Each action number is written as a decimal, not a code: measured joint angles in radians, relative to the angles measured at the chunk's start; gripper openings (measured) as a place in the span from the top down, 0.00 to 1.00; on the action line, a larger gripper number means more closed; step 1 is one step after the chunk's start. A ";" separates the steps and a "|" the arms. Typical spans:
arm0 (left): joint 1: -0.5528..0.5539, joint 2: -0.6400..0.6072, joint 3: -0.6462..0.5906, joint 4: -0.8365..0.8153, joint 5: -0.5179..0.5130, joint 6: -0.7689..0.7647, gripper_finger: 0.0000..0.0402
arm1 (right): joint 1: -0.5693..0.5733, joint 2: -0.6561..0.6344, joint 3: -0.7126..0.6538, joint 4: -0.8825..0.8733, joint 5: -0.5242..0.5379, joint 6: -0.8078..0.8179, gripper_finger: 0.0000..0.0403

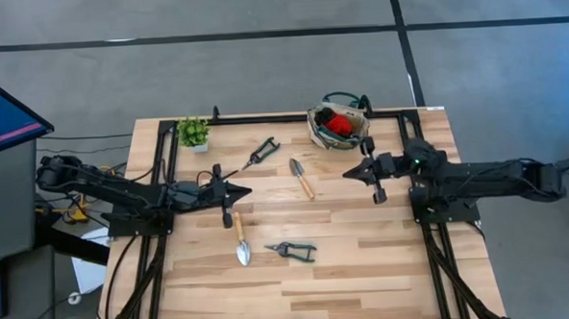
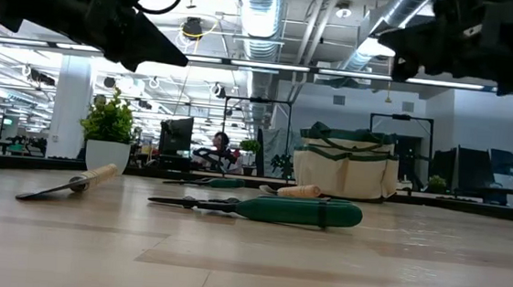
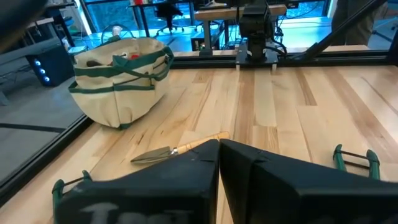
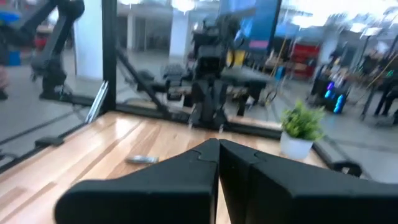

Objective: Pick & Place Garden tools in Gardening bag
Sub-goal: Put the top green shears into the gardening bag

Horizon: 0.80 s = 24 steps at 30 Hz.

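From above, four garden tools are seen scattered mid-table: shears (image 1: pixel 259 154), a wooden-handled trowel (image 1: pixel 302 178), a second trowel (image 1: pixel 240 240) and pruners (image 1: pixel 291 249). The gardening bag (image 1: pixel 339 124) sits at the far edge, already holding a red bundle (image 1: pixel 339 125).

At table level, the bag's beige fabric and green trim are shown.

In the wrist views, the left gripper (image 3: pixel 219 163) and right gripper (image 4: pixel 219 162) are closed and empty, poised above the worktop.

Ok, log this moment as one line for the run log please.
left gripper: shut, empty, mid-table | right gripper: shut, empty, near gardening bag | four tools on table | bag holds red bundle
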 joint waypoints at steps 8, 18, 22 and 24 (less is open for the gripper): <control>0.005 0.001 0.000 0.002 -0.008 -0.066 0.99 | -0.016 -0.023 -0.056 0.141 0.036 -0.007 1.00; 0.064 0.002 0.000 0.005 -0.013 -0.066 0.99 | -0.012 -0.022 -0.056 0.133 0.055 0.073 1.00; 0.097 0.002 0.000 0.010 -0.013 -0.059 0.99 | -0.003 -0.022 -0.056 0.089 0.055 0.091 1.00; 0.110 0.002 0.000 0.011 -0.013 -0.072 0.99 | 0.006 -0.022 -0.056 0.080 0.055 0.091 1.00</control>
